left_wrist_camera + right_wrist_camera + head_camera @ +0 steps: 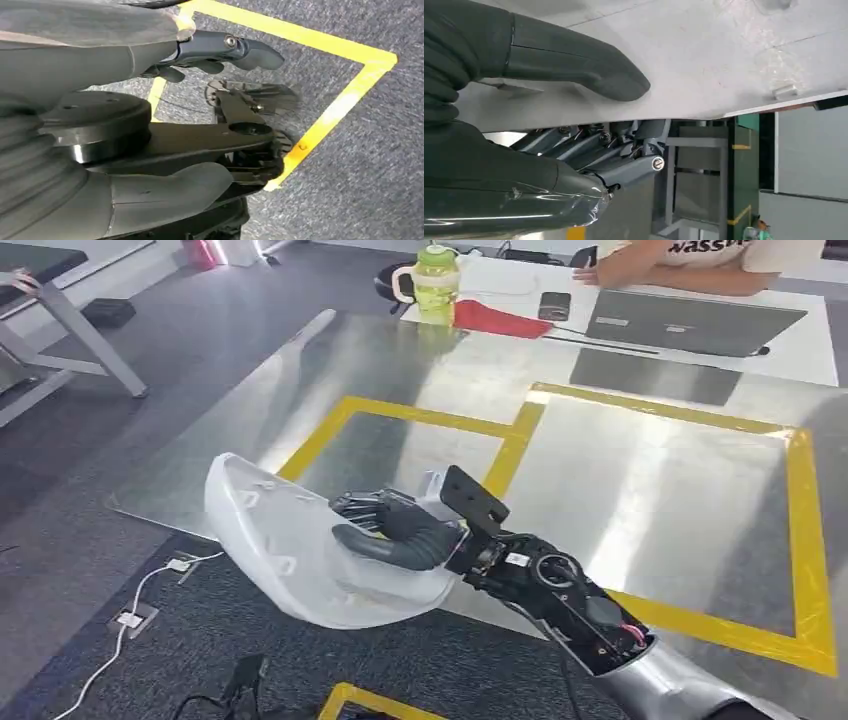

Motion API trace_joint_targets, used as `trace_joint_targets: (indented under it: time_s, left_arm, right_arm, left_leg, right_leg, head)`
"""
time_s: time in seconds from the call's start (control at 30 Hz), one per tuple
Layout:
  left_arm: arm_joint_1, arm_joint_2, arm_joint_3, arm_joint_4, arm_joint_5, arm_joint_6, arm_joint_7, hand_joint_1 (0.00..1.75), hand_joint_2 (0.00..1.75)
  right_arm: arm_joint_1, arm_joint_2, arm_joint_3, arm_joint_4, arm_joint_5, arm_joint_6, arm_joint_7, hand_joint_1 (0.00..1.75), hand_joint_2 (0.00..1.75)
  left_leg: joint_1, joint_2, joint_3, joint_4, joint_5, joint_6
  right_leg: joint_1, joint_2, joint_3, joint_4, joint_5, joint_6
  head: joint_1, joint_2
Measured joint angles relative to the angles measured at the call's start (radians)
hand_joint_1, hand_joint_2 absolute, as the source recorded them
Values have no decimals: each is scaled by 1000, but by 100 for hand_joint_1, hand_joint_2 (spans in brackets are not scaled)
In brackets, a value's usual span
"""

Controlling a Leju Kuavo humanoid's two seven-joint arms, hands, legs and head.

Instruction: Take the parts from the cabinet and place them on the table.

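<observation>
part [290, 540] white, curved, glossy, gripped by right hand [400, 530].

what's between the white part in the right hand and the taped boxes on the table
Nothing visible. The right hand holds the white part over the table's near edge, and the yellow-taped boxes just beyond are bare.

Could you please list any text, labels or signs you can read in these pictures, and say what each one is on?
"wassve": my best reading of dark letters on the person's white shirt, cut off by the picture's top edge.
Small white label on the right arm's wrist: too small to read.
The white part that the right hand grips bears no readable text.
</observation>
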Motion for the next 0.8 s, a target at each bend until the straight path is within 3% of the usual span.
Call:
trace_joint_targets:
  time_s: [0.07, 0.1, 0.2, 0.23, 0.27, 0.3, 0.37, 0.4, 0.43, 0.47, 0.5, 0.57, 0.6, 0.67, 0.73, 0.8]
  left_arm:
    - [-3, 1, 0, 0, -1, 0, 0, 0, 175]
    - [-6, 1, 0, 0, -2, 0, 0, 0, 175]
    - [-7, 1, 0, 0, -2, -1, 0, 0, 175]
    - [-8, 1, 0, 0, -2, -1, 0, 0, 175]
    - [-9, 0, 0, 0, -2, -1, 0, 0, 175]
    - [-10, 1, 0, 0, -2, -1, 0, 0, 175]
    - [-10, 1, 0, 0, -2, -1, 0, 0, 175]
    - [-9, 1, 0, 0, -2, -1, 0, 0, 175]
    - [-9, 1, 0, 0, -2, -1, 0, 0, 175]
    - [-9, 1, 0, 0, -3, -1, 0, 0, 175]
    - [-10, 1, 0, 0, -3, -1, 0, 0, 175]
    - [-13, -1, 0, 0, -7, -1, 0, 0, 175]
    - [-15, -1, 0, 0, -8, -1, 0, 0, 175]
    - [-16, -1, 0, 0, -10, -2, 2, 0, 175]
    - [-16, 0, 0, 0, -11, -3, 4, 0, 175]
    - [-17, 0, 0, 0, -13, -2, 4, 0, 175]
  right_arm:
    - [-27, 10, 5, 11, 2, 5, 0, 175, 175]
    - [-39, 16, 8, 16, 4, 7, -1, 175, 175]
    - [-68, 27, 21, 37, 6, 16, -2, 175, 175]
    - [-76, 32, 24, 43, 6, 17, -2, 175, 175]
    - [-83, 34, 27, 48, 6, 17, -3, 175, 175]
    - [-90, 36, 29, 52, 6, 17, -3, 175, 175]
    - [-96, 37, 35, 66, 8, 17, -3, 175, 175]
    - [-96, 37, 38, 73, 17, 16, -3, 175, 175]
    - [-99, 38, 41, 80, 25, 15, -3, 175, 175]
    - [-106, 42, 46, 89, 31, 13, -3, 175, 175]
    - [-118, 46, 51, 97, 42, 11, -2, 175, 175]
    - [-147, 59, 58, 110, 65, -3, 1, 175, 175]
    - [-161, 61, 64, 120, 73, -7, 4, 175, 175]
    - [-180, 74, 74, 140, 89, -14, 10, 175, 175]
    - [-192, 84, 80, 161, 96, -25, 11, 175, 175]
    - [-211, 94, 89, 182, 114, -38, 6, 175, 175]
  left_leg:
    - [0, 12, 92, -184, 77, 7]
    - [-8, 17, 107, -223, 70, 11]
    - [-9, 8, 101, -217, 69, 26]
    - [-7, 6, 103, -223, 73, 35]
    - [-4, 6, 106, -227, 76, 40]
    - [-4, 4, 105, -227, 75, 45]
    - [-6, 2, 105, -226, 75, 51]
    - [-6, -1, 105, -226, 74, 52]
    - [-6, -4, 105, -226, 74, 52]
    - [-6, -7, 106, -225, 74, 52]
    - [-6, -9, 107, -224, 73, 52]
    - [-6, -14, 109, -221, 70, 47]
    - [-11, -15, 106, -219, 69, 45]
    - [-10, -17, 99, -216, 73, 34]
    - [-11, -16, 99, -213, 68, 46]
    - [-10, -16, 101, -218, 71, 43]
  right_leg:
    - [0, 0, 1, 2, -3, 4]
    - [11, 1, -4, 8, -6, 11]
    - [9, -4, -3, 3, -6, 23]
    - [8, -5, -2, 5, -9, 31]
    - [3, -1, -7, 24, -25, 36]
    - [3, 2, -30, 74, -60, 38]
    - [3, 5, -108, 247, -143, 42]
    - [3, 5, -145, 325, -168, 43]
    - [3, 5, -162, 353, -166, 44]
    - [3, 5, -154, 330, -139, 43]
    - [2, 5, -125, 261, -94, 40]
    - [3, 8, -42, 75, 0, 31]
    - [5, 15, -22, 32, 2, 27]
    - [9, 15, -22, 18, -1, 23]
    - [8, 17, -21, 13, 0, 25]
    - [10, 18, -21, 13, 1, 23]
  head:
    - [-6, 0]
    - [-11, 0]
    - [2, 0]
    - [3, 0]
    - [5, 0]
    - [11, 0]
    - [21, 0]
    - [23, 0]
    - [25, 0]
    - [27, 0]
    - [30, 0]
    - [32, 0]
    - [32, 0]
    - [30, 0]
    - [29, 0]
    - [26, 0]
